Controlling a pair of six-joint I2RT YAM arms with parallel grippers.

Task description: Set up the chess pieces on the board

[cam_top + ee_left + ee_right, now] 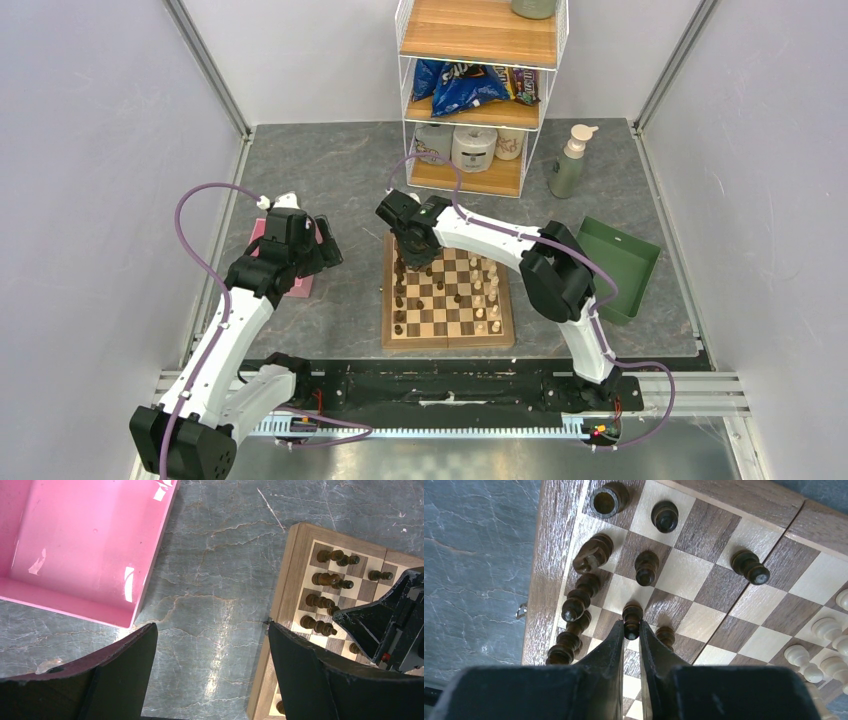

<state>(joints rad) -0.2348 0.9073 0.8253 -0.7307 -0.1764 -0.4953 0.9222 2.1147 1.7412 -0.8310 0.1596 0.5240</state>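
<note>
The board lies at the table's middle, with dark pieces along its left columns and pale pieces on its right side. My right gripper is shut on a dark pawn over the board's far left part, in the second column from the left edge. It also shows in the top view. My left gripper is open and empty above bare table between the pink tray and the board's left edge. It also shows in the top view.
A green tray sits right of the board. A wire shelf with snack bags and rolls stands at the back, a pump bottle beside it. Grey walls close in on both sides.
</note>
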